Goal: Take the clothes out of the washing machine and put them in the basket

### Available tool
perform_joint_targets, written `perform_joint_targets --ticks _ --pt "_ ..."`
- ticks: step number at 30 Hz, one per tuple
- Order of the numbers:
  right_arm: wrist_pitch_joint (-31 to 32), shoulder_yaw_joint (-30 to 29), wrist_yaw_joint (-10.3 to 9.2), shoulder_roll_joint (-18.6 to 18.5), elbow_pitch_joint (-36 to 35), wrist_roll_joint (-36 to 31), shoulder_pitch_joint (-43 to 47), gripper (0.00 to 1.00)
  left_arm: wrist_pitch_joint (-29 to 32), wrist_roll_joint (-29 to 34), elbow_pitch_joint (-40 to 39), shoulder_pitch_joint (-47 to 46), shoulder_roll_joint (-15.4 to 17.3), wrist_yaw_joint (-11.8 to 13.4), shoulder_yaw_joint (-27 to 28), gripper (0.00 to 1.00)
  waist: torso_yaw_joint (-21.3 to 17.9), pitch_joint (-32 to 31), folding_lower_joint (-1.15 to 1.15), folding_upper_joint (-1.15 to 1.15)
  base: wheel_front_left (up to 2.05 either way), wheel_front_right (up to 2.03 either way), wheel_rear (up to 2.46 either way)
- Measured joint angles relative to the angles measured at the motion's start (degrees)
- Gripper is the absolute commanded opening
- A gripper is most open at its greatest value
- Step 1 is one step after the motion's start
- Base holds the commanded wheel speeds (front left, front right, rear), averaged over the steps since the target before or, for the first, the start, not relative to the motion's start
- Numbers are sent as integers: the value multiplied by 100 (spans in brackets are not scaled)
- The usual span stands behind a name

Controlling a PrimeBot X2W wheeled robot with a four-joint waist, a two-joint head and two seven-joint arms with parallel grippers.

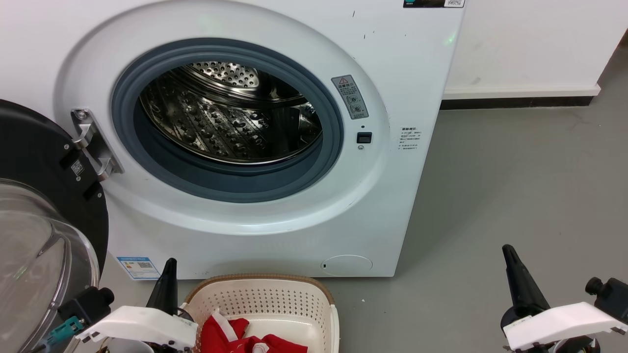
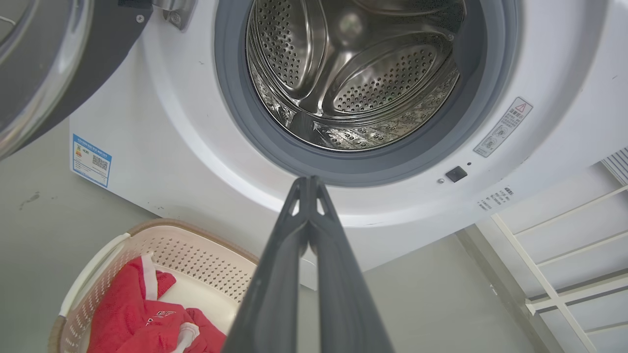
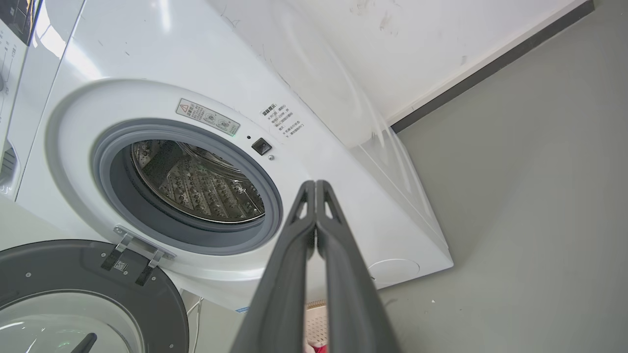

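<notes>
While its door [image 1: 29,162] hangs open, the washing machine [image 1: 274,230]: big white front-loader with a grey-rimmed porthole [image 1: 125,127], sitting on a grey floor [image 1: 515,186] next to a white wall [image 1: 530,44].
Door details: black frame with a bulging clear glass bowl, swung out on the robot's left on a metal hinge [image 1: 93,142].
Drum [image 1: 230,117]: shiny perforated steel. The left wrist view looks right in at the paddles, and it's bare metal as far as that view reaches.
Basket [image 1: 265,294]: cream perforated plastic with a brown rim, on the floor just in front of the machine, below the porthole.
Clothes [image 1: 235,338]: bright red stuff with white stripes and trim, bunched up inside the basket, mostly toward its left side.
Left gripper [image 2: 309,182]: fingers pinched together tip to tip, nothing between them. In the head view it sits low, just beside the basket's left rim, pointing up at the machine front.
Right gripper [image 3: 314,184]: same deal, clenched at the tips and holding nothing. It's at the lower right of the head view, over bare floor and well apart from the basket.
Stickers: blue label [image 1: 137,267] near the machine's bottom left corner, grey warning sticker [image 1: 349,95] right of the porthole.
</notes>
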Motion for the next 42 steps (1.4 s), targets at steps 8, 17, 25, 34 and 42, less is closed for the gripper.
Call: perform_joint_targets --ticks 8,17,25,34,42 --pt "70 -34 0 -16 98 650 -95 0 81 -608 71 -75 -40 -93 73 0 1 9 0 0 0 0 0" --pt "132 -75 0 -24 208 1315 -207 0 182 -1233 151 -164 -93 -160 152 0 2 19 0 0 0 0 0" --pt "208 -113 0 -29 299 1863 -279 0 255 -1755 216 -217 -133 -241 212 0 3 28 0 0 0 0 0" --pt "275 -156 0 -31 388 2426 -359 0 337 -2285 283 -289 -176 -302 283 0 4 38 0 0 0 0 0" --pt "330 -199 0 -31 468 2889 -432 0 408 -2733 337 -341 -205 -353 334 0 5 47 0 0 0 0 0"
